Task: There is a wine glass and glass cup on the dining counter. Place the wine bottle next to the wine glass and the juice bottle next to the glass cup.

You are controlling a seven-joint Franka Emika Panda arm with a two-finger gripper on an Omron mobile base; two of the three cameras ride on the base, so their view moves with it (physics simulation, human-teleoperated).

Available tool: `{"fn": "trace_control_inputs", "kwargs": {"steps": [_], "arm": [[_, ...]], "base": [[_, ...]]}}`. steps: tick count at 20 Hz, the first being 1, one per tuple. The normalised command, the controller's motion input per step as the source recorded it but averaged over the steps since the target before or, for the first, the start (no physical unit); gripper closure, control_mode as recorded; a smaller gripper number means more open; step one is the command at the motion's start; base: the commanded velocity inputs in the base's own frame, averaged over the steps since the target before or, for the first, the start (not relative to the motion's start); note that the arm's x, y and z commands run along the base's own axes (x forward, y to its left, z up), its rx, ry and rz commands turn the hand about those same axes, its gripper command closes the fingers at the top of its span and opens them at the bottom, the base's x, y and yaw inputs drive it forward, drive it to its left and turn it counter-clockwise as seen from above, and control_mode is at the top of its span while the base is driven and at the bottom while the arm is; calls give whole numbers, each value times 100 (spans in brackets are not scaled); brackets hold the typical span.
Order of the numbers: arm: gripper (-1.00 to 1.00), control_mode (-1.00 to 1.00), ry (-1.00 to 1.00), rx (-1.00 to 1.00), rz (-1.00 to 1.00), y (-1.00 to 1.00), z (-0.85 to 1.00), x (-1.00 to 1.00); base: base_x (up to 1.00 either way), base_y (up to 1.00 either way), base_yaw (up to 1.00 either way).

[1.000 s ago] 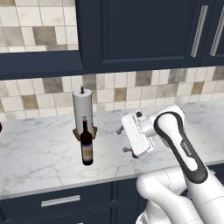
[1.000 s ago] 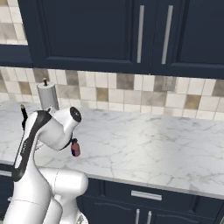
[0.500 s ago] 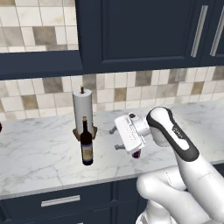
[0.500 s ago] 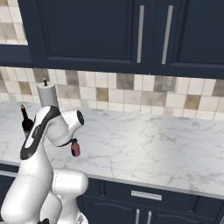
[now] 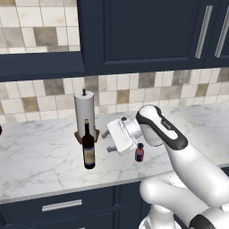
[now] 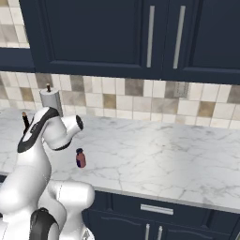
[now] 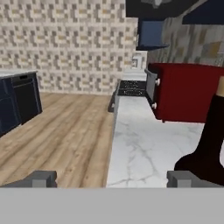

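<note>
The wine bottle (image 5: 88,148), dark with a tan label, stands upright on the marble wall counter (image 5: 40,161) in front of a paper towel roll. My gripper (image 5: 107,141) is open and turned sideways, a short gap to the bottle's right, with nothing between its fingers. In the hand view the open gripper (image 7: 113,179) has the wine bottle (image 7: 211,140) at the right edge, outside the right fingertip (image 7: 183,178). The small juice bottle (image 5: 139,152) stands just right of the hand, also seen as the juice bottle (image 6: 80,158) beside the arm. The wine glass, glass cup and dining counter are out of view.
A paper towel roll (image 5: 84,113) on a wooden holder stands right behind the wine bottle. Tiled backsplash and navy upper cabinets (image 5: 143,36) hang above. In the hand view a red appliance (image 7: 188,92) sits further along the counter, with wood floor (image 7: 57,131) beyond the counter edge.
The arm has swung left, carrying the open hand from over the juice bottle toward the wine bottle. The juice bottle now stands uncovered. Both bottles have stayed put.
</note>
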Motion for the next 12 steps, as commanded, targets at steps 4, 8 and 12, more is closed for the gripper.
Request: {"fn": "trace_control_inputs", "kwargs": {"steps": [4,8,12], "arm": [[-100,-100,17,0,0,12,-8,6],[-100,-100,16,0,0,4,-11,5],[-100,-100,7,-2,2,7,-11,11]], "base": [[0,0,0],[0,0,0],[0,0,0]]}}
